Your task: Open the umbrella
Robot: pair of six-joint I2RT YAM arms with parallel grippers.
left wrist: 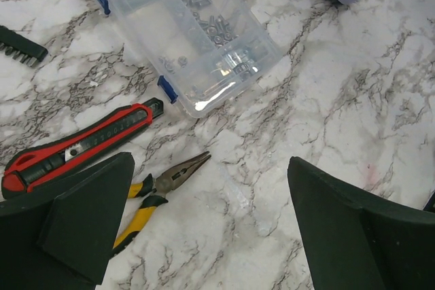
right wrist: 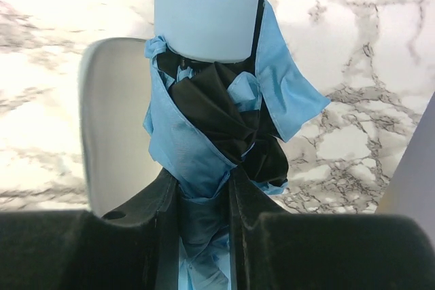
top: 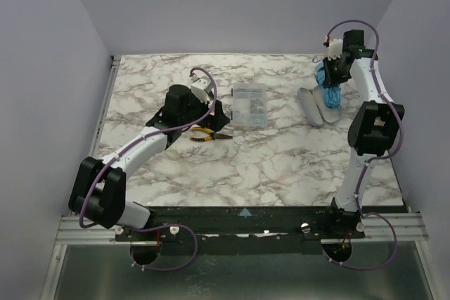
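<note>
The umbrella (right wrist: 204,134) is folded, with sky-blue fabric, a black inner side and a light-blue handle (right wrist: 204,18) pointing to the back, a blue strap tab at its end. My right gripper (right wrist: 202,198) is shut on its bunched canopy and holds it above the table at the far right; in the top view the umbrella (top: 330,93) hangs under the right gripper (top: 335,68). My left gripper (left wrist: 211,215) is open and empty, well above the marble beside the pliers; in the top view the left gripper (top: 211,114) sits left of centre.
Yellow-handled pliers (left wrist: 160,191), a red utility knife (left wrist: 75,147) and a black bit holder (left wrist: 20,44) lie by the left gripper. A clear parts box (left wrist: 197,39) stands beyond them. A grey case (top: 313,107) lies under the umbrella.
</note>
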